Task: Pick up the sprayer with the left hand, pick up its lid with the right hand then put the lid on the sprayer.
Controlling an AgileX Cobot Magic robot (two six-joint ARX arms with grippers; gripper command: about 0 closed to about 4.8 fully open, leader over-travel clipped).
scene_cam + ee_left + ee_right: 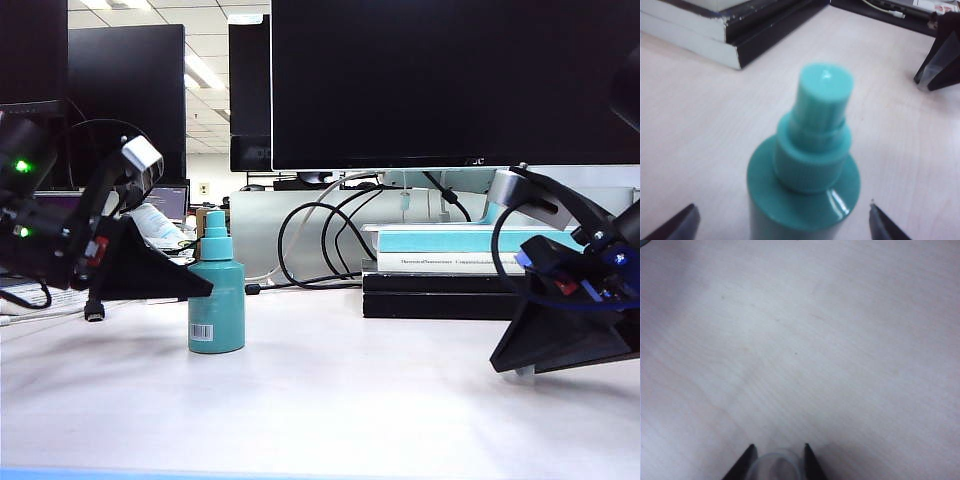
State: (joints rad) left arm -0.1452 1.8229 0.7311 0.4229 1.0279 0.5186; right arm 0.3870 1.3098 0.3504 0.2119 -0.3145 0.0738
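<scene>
A: Teal plastic, dead centre of the action. The sprayer [216, 292] stands upright on the pale table [330, 400], nozzle bare, barcode label near its base. The left gripper [782, 222] is spread wide with a finger on either side of the bottle, neither pad touching it.

B: And out on the other side, the right gripper [778, 460] is tipped down at the tabletop with the clear lid [775, 465] sitting between its tips. The fingers look drawn in around it, but I'd call that still closing on the lid.

A: Risk here? That cap is small and slick. Pinch it off-centre and I'd expect it to squirt out and roll.

B: Same worry on the bottle. It's tall and narrow, so one finger arriving first could knock it over.

A: Room looks generous, though. Bare table lies between the two arms, and the stacked books [470, 262] and the cables [320, 235] sit well back, behind the bottle.

B: So the meeting point in the middle is free.
</scene>
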